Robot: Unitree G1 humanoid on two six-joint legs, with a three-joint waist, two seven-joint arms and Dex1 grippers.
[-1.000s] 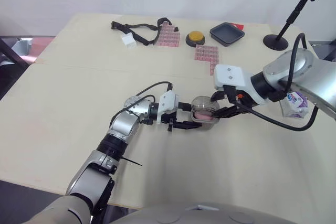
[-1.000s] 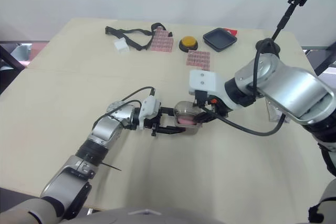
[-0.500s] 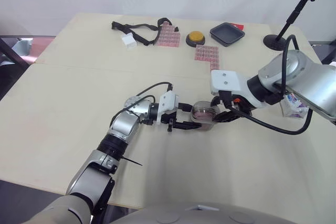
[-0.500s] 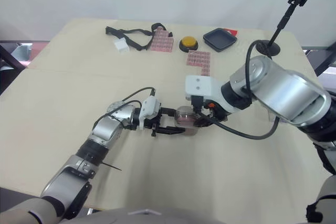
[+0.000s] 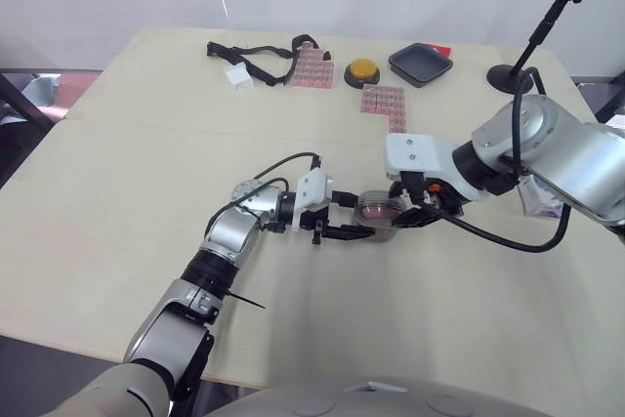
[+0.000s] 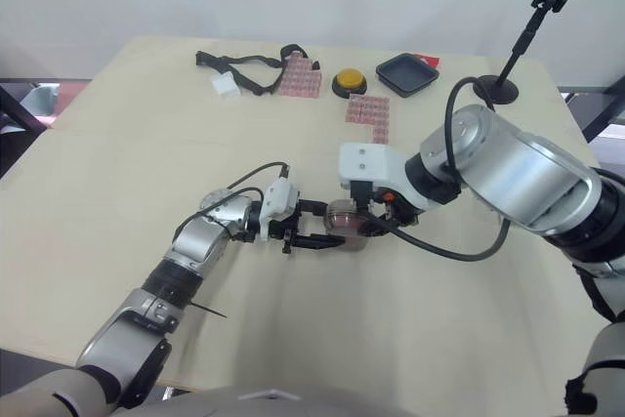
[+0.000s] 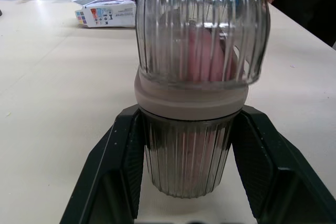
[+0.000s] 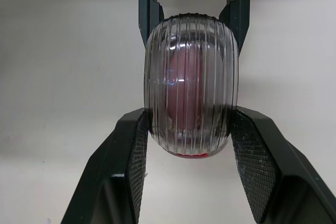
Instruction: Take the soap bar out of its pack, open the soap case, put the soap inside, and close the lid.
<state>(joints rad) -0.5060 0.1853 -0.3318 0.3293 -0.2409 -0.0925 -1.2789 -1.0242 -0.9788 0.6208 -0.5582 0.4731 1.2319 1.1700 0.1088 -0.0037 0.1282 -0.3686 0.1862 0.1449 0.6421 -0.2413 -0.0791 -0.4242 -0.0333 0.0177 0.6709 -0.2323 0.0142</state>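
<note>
The ribbed clear soap case stands mid-table with the pink soap bar inside. My left gripper is shut on the case's lower half, one black finger on each side. The lid sits over the base, a little off-centre on the pale rim. My right gripper reaches in from the right and is shut on the lid. The purple and white soap pack lies on the table at the far right, behind my right arm.
Along the table's far side lie a black strap, a white piece, two pink block plates, a yellow button and a black tray. A black stand rises at the back right.
My right gripper has moved only slightly left and down, bringing the tilted lid closer to the base so the soap is covered. My left gripper has held still on the case.
</note>
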